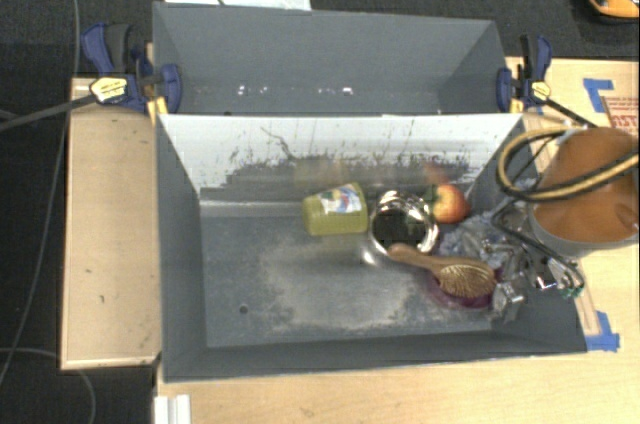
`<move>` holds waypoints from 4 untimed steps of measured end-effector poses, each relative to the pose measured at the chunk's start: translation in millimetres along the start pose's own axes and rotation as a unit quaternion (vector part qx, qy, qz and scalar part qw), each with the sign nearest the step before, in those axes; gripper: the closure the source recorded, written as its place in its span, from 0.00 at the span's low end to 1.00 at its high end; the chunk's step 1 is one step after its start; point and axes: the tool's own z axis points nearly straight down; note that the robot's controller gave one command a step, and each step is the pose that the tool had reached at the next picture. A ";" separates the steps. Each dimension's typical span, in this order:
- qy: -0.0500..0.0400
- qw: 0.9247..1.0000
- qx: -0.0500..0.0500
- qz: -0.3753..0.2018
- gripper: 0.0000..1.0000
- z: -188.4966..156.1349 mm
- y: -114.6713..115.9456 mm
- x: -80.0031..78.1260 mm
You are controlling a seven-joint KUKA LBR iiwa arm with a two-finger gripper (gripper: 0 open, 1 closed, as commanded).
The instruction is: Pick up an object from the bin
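Hanging low, the claw (510, 290) seemingly touches the wooden hairbrush (445, 269).

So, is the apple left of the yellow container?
No, the apple lies right of the yellow container, past the shiny metal cup.

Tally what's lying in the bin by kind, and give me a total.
Yellow box: 1
Metal cup: 1
Apple: 1
Brush: 1
Total: 4 that can be told apart. A purple patch under the brush may be a fifth thing, but it is too hidden to tell.
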 end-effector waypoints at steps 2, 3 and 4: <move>0.001 0.998 -0.001 -0.055 0.00 -96.6 11.5 3.0; -0.002 0.995 0.001 -0.105 0.00 -111.2 -3.4 3.3; -0.002 0.990 0.000 -0.142 0.00 -27.8 9.0 4.0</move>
